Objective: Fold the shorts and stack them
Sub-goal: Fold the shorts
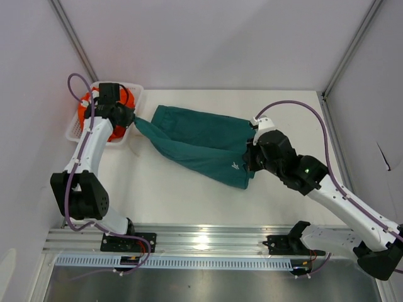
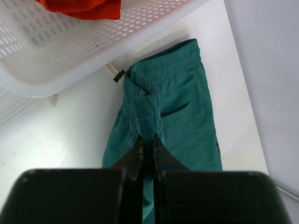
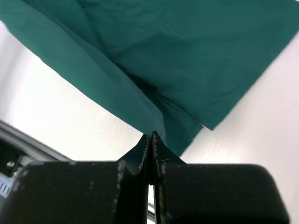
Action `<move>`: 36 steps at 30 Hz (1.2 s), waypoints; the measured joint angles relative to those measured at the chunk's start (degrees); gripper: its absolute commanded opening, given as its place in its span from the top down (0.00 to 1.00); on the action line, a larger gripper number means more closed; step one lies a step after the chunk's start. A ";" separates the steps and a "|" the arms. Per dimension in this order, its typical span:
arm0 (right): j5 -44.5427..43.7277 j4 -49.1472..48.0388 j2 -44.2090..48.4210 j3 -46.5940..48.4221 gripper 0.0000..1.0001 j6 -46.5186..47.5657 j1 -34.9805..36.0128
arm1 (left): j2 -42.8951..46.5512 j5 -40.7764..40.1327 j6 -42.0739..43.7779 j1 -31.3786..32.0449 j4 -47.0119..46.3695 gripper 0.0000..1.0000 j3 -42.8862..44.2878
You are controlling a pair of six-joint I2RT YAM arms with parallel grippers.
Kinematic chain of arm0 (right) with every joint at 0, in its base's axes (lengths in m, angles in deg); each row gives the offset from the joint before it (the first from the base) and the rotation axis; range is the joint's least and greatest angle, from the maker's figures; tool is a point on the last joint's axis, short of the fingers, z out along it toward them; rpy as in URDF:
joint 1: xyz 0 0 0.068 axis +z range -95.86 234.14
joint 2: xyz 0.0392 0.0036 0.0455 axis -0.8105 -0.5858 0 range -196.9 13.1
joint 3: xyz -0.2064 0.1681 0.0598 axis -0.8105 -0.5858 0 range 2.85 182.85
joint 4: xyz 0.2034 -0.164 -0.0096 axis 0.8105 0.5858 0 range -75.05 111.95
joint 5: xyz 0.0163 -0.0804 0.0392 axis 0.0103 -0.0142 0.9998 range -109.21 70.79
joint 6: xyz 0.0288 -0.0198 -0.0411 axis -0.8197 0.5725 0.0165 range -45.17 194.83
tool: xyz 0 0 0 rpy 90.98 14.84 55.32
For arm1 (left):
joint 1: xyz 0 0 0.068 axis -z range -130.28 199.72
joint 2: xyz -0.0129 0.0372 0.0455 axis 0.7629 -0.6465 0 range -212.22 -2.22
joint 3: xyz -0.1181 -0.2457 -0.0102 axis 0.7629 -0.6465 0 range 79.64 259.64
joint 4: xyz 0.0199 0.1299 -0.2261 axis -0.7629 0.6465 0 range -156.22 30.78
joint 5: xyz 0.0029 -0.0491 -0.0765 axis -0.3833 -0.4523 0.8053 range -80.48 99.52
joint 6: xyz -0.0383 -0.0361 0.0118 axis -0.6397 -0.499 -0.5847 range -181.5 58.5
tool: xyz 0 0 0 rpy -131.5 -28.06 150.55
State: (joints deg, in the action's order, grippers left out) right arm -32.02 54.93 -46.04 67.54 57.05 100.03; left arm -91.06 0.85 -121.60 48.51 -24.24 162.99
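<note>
The dark teal-green shorts (image 1: 201,141) lie stretched across the middle of the white table, waistband to the left, leg hems to the right. My left gripper (image 1: 133,119) is shut on a pinched fold of the waistband (image 2: 145,100), right beside the basket. My right gripper (image 1: 250,165) is shut on the edge of the leg fabric (image 3: 168,126) at the shorts' right end and holds it well above the table. The bright orange shorts (image 1: 118,131) lie bunched in the basket and also show in the left wrist view (image 2: 79,7), partly hidden by my left arm.
The white mesh plastic basket (image 1: 137,100) stands at the far left corner; its wall (image 2: 70,56) is close to my left gripper. Walls close in the left, back and right. A metal rail (image 1: 201,239) runs along the near edge.
</note>
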 measured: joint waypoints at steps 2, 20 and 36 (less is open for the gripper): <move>2.25 -0.72 0.42 0.28 1.00 0.94 0.09 | 0.63 0.07 0.00 0.00 0.28 1.00 -0.22; -3.23 2.78 10.05 0.61 1.00 0.76 25.88 | 25.57 -1.22 0.09 -0.04 -1.16 1.00 -20.63; 2.69 3.91 0.98 9.09 1.00 7.65 -1.01 | 18.93 -4.76 -2.54 -2.84 4.15 1.00 -19.45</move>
State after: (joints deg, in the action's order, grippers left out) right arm -29.34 58.85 -45.06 76.63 64.70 99.02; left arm -72.13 -3.91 -124.13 45.67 -20.09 143.54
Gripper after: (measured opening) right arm 0.007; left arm 0.022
